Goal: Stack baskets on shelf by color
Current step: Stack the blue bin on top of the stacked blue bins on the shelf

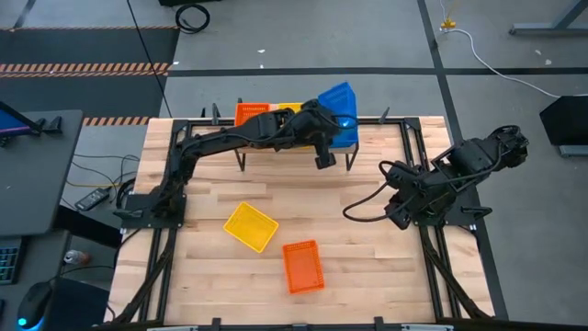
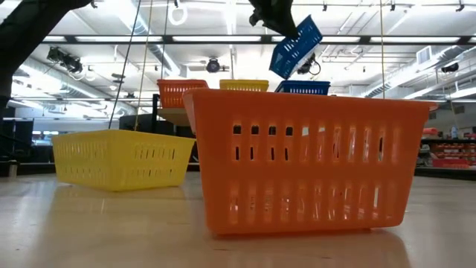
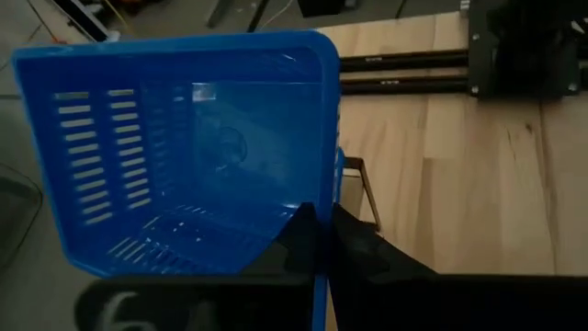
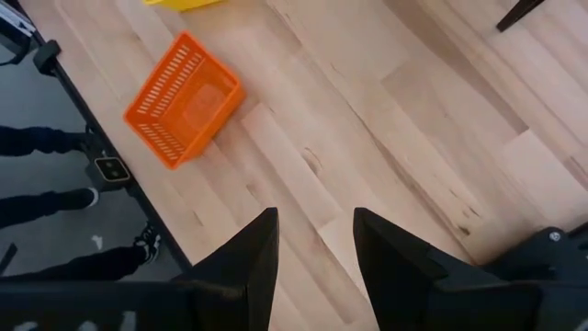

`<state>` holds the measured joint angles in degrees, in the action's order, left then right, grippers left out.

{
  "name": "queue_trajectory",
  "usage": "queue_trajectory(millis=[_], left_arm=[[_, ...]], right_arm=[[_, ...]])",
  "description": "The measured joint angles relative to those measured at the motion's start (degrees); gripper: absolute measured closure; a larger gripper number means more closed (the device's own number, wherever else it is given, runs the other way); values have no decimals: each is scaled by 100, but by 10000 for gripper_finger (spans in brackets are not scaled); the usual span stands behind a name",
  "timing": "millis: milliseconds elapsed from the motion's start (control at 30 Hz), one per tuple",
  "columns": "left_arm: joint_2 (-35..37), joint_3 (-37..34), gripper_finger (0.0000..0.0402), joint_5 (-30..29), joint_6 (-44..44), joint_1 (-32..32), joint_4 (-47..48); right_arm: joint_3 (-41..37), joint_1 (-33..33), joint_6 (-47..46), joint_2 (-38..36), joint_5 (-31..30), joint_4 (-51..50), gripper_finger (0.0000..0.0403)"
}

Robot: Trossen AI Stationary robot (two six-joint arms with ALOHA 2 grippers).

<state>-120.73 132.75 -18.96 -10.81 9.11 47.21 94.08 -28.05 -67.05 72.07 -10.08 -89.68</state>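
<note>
Blue basket (image 1: pixel 340 99) hangs tilted above the shelf's (image 1: pixel 360 145) right end, its rim pinched by the left gripper (image 3: pixel 317 241). Right gripper (image 4: pixel 314 241) waits spread near the tabletop's (image 1: pixel 349 267) right edge.

My left arm reaches from its base at the desk's left edge across to the far side, elbow bent, wrist raised. I have the left gripper (image 3: pixel 317 241) pinched closed on the wall of a tilted blue basket (image 3: pixel 184 147), held in the air. My right arm sits folded at the right side; the right gripper (image 4: pixel 314 241) points down, fingers parted, holding nothing.
</note>
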Motion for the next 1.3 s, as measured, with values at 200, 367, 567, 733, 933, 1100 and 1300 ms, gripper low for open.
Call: queue_trajectory(millis=[200,367,567,733,933,1100,1300], left_arm=[[-2,0,387,-18,7,40,-69],[-2,0,387,-31,107,100,-78],[-56,0,386,-29,153,111,-145],[-56,0,386,-30,159,133,-156],[-56,0,386,-33,161,135,-151],[-56,0,386,-33,164,136,-158],[-154,0,386,-32,140,139,-202]], right_arm=[[0,0,16,0,-77,3,254],[0,0,20,0,-79,2,254],[0,0,25,0,-77,3,254],[0,0,20,0,-78,47,254],[0,0,18,0,-77,44,254],[0,0,-12,0,-75,44,254],[0,0,-89,0,-77,106,254]])
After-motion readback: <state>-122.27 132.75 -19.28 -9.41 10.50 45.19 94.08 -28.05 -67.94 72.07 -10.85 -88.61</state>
